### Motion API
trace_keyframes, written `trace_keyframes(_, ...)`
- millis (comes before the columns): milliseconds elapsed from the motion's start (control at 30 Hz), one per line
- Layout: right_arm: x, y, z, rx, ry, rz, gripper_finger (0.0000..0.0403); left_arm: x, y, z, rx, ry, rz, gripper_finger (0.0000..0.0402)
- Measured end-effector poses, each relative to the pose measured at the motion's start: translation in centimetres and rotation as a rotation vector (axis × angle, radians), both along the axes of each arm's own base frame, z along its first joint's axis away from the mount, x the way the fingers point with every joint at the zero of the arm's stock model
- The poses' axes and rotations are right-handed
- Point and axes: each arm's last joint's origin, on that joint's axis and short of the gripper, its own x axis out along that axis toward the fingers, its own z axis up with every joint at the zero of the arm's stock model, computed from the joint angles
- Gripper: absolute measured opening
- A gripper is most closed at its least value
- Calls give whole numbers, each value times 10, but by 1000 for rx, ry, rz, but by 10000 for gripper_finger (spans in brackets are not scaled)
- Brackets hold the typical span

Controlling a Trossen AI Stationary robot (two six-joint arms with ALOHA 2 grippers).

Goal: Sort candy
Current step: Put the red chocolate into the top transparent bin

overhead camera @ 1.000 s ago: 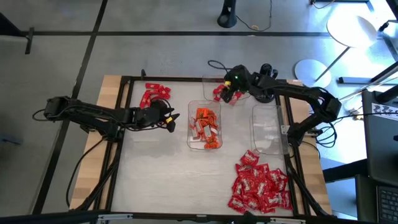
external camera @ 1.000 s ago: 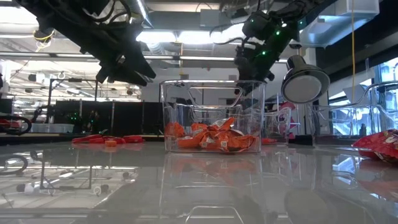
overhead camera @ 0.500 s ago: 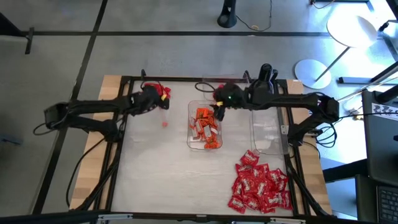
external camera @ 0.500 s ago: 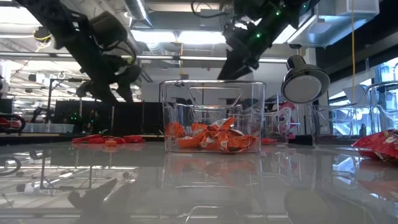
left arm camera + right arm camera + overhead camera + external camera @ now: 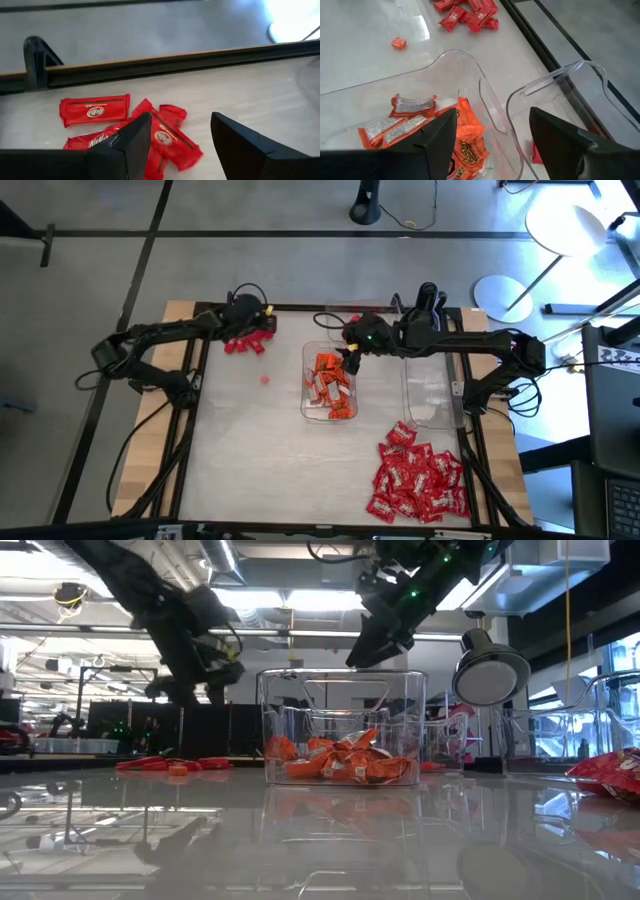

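Near edge of desk (image 5: pixel 250 460): heap of red white-marked wrapped candy (image 5: pixel 418 480). Mid-desk: clear rectangular plastic tray (image 5: pixel 329 383) holding orange candy; right hand (image 5: pixel 352 352) above its far end, open, empty. Far left: left hand (image 5: pixel 250 322) open over small red candy pile (image 5: pixel 131 134).

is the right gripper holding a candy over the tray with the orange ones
No: in the right wrist view the right gripper hangs open over the tray of orange candy, with nothing between its fingers.

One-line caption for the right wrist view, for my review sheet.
Open right gripper hovers over the clear tray of orange candy, red candies beyond.
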Motion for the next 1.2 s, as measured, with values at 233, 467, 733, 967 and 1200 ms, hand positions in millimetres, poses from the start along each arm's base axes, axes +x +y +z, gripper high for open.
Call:
trace_keyframes(233,-1,0,-1,4,16,0,248,12,22,-34,-136,1,96,194)
trace_keyframes(467,-1,0,-2,5,23,1,248,21,28,-69,-232,-3,147,194)
trace_keyframes(733,-1,0,-2,5,24,2,248,27,33,-77,-206,-13,123,194)
trace_keyframes(967,-2,1,-3,8,37,2,248,27,31,-78,-210,45,55,194)
trace_keyframes(1200,-3,1,-3,9,45,2,248,32,26,-79,-197,73,-3,174)
